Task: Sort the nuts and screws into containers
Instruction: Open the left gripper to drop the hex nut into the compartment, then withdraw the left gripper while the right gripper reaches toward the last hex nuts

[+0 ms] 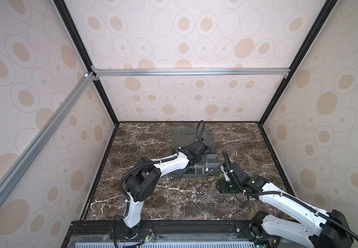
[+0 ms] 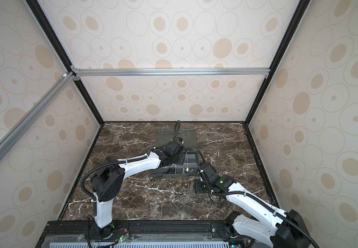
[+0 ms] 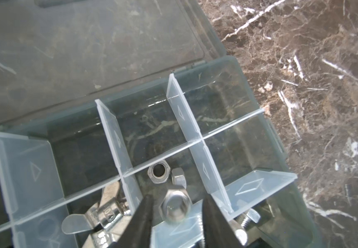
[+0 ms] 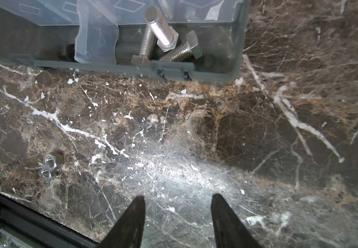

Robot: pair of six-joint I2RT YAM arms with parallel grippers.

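One nut (image 3: pixel 175 207) loose between parted left hand (image 3: pixel 178 195) | right hand (image 4: pixel 178 195) parted, empty

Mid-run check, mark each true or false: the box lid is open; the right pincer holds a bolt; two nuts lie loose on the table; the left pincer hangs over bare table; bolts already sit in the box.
1. The box lid is open: true.
2. The right pincer holds a bolt: false. Its jaws stand apart over bare table, with nothing between them.
3. Two nuts lie loose on the table: true. They lie side by side.
4. The left pincer hangs over bare table: false. It is over a box compartment with other nuts in it.
5. Bolts sit in the box: true.
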